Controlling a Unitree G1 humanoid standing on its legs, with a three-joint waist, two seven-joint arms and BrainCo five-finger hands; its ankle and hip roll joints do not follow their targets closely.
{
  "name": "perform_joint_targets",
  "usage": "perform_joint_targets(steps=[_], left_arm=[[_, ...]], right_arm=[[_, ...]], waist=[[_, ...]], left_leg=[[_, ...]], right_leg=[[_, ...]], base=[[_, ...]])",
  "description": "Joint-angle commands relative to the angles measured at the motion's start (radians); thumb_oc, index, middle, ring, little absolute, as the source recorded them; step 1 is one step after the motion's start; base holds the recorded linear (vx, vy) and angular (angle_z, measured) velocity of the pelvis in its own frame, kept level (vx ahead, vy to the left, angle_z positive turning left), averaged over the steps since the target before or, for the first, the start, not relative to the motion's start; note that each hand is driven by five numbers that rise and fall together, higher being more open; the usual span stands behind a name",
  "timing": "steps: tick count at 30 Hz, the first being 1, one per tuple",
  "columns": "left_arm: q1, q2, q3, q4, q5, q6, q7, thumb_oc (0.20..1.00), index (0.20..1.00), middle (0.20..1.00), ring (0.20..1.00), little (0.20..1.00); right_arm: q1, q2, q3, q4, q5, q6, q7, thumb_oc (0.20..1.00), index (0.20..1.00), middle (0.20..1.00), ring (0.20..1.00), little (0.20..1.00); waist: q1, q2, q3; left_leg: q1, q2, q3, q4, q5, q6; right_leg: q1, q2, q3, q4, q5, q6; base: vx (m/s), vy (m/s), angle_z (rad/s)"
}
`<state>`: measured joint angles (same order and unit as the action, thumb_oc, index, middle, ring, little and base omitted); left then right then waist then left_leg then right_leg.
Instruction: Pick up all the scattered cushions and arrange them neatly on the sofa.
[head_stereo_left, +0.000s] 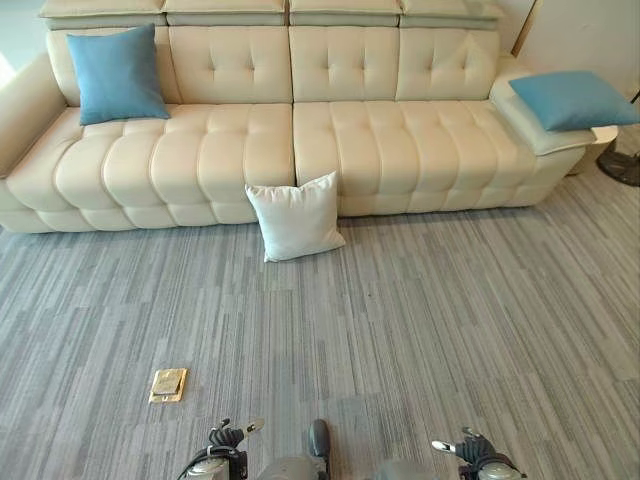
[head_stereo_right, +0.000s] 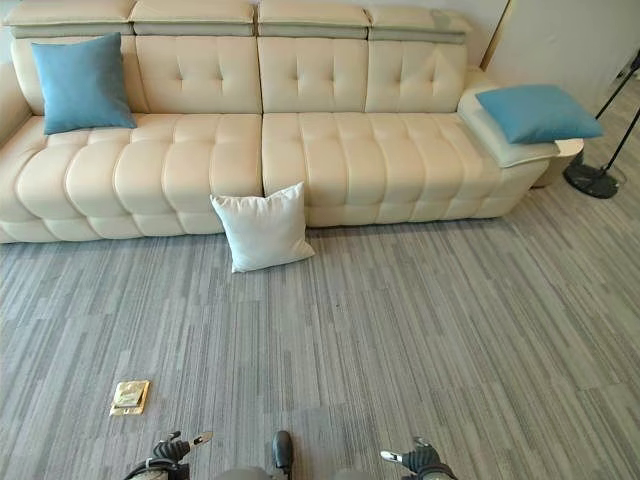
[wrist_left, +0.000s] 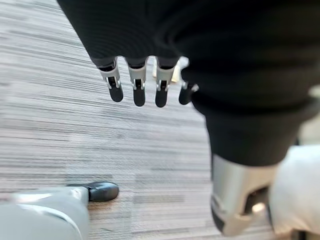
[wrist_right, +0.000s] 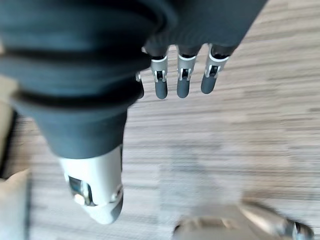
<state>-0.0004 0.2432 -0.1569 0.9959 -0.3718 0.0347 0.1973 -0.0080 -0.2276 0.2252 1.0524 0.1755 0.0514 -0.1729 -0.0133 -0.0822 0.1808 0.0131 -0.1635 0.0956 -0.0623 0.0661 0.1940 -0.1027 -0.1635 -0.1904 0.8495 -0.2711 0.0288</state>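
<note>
A white cushion (head_stereo_left: 295, 217) stands on the grey floor, leaning against the front of the cream sofa (head_stereo_left: 380, 140) near its middle. One blue cushion (head_stereo_left: 117, 74) leans upright on the sofa's left seat against the backrest. Another blue cushion (head_stereo_left: 573, 100) lies flat on the sofa's right armrest. My left hand (head_stereo_left: 226, 438) hangs low at the bottom edge of the head views, far from the cushions, with its fingers (wrist_left: 138, 90) straight over bare floor. My right hand (head_stereo_left: 466, 446) hangs low at the bottom right, fingers (wrist_right: 182, 82) straight, holding nothing.
A brass floor socket plate (head_stereo_left: 168, 384) is set in the striped grey carpet (head_stereo_left: 420, 320) at lower left. A dark round stand base (head_stereo_right: 592, 180) sits on the floor past the sofa's right end. Wide carpet lies between me and the sofa.
</note>
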Motion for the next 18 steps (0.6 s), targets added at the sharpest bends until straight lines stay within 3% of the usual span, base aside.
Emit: perform_joint_targets(steps=[1,3,6,8,10,13,16,18], left_arm=[[-0.047,0.026,0.008,-0.05,0.009,-0.017,0.013,1.0,1.0,1.0,1.0,1.0],[-0.05,0.024,0.01,-0.059,0.002,-0.02,0.013,1.0,1.0,1.0,1.0,1.0],[-0.062,0.019,0.017,-0.04,0.002,-0.022,0.01,1.0,1.0,1.0,1.0,1.0],[-0.073,0.02,0.026,-0.04,0.005,-0.026,0.006,1.0,1.0,1.0,1.0,1.0],[-0.076,0.018,0.024,-0.045,0.013,-0.032,0.004,1.0,1.0,1.0,1.0,1.0],[-0.065,0.005,0.013,-0.053,0.028,-0.033,-0.005,1.0,1.0,1.0,1.0,1.0],[-0.052,-0.005,0.013,-0.053,0.012,-0.033,0.0,1.0,1.0,1.0,1.0,1.0],[-0.046,-0.008,0.009,-0.055,0.004,-0.031,-0.003,1.0,1.0,1.0,1.0,1.0]], right_arm=[[-0.057,-0.023,-0.018,0.013,-0.004,0.0,-0.019,1.0,1.0,1.0,1.0,1.0],[-0.059,-0.023,-0.023,0.024,0.003,-0.001,-0.022,1.0,1.0,1.0,1.0,1.0],[-0.061,-0.022,-0.035,0.05,0.019,-0.003,-0.026,1.0,1.0,1.0,1.0,1.0],[-0.056,-0.025,-0.044,0.053,0.019,-0.002,-0.027,1.0,1.0,1.0,1.0,1.0],[-0.046,-0.029,-0.054,0.053,0.02,-0.001,-0.029,1.0,1.0,1.0,1.0,1.0],[-0.024,-0.034,-0.065,0.058,0.028,-0.005,-0.028,1.0,1.0,1.0,1.0,1.0],[-0.011,-0.044,-0.077,0.072,0.037,-0.005,-0.028,1.0,1.0,1.0,1.0,1.0],[-0.009,-0.052,-0.083,0.081,0.045,-0.006,-0.025,1.0,1.0,1.0,1.0,1.0]], waist=[[0.012,0.054,0.077],[0.011,0.064,0.092],[0.002,0.053,0.094],[-0.007,0.044,0.093],[-0.016,0.046,0.085],[-0.027,0.059,0.052],[-0.041,0.089,0.033],[-0.047,0.103,0.029]], left_leg=[[0.093,0.103,0.01,-0.025,-0.098,-0.133],[0.122,0.114,0.013,-0.025,-0.117,-0.145],[0.162,0.099,0.004,-0.025,-0.143,-0.163],[0.179,0.091,-0.004,-0.025,-0.154,-0.179],[0.203,0.086,-0.017,-0.025,-0.167,-0.184],[0.266,0.089,-0.042,-0.025,-0.198,-0.187],[0.283,0.114,-0.057,0.064,-0.164,-0.218],[0.244,0.128,-0.04,0.226,-0.098,-0.27]], right_leg=[[-0.009,0.048,0.032,-0.282,0.178,0.026],[-0.027,0.082,-0.009,-0.432,0.169,0.031],[-0.039,0.173,0.035,-0.782,0.264,0.079],[-0.043,0.191,0.038,-0.93,0.313,0.106],[-0.065,0.193,0.041,-0.937,0.315,0.111],[-0.019,0.192,0.03,-0.937,0.332,0.086],[0.019,0.201,0.01,-0.888,0.309,0.053],[0.063,0.199,-0.006,-0.871,0.275,0.029]], base=[[0.27,0.121,0.47],[0.26,0.023,0.22],[0.3,-0.048,-0.01],[0.34,-0.063,-0.01],[0.38,-0.058,0.29],[0.53,-0.112,0.43],[0.5,-0.139,0.28],[0.41,-0.145,0.31]])
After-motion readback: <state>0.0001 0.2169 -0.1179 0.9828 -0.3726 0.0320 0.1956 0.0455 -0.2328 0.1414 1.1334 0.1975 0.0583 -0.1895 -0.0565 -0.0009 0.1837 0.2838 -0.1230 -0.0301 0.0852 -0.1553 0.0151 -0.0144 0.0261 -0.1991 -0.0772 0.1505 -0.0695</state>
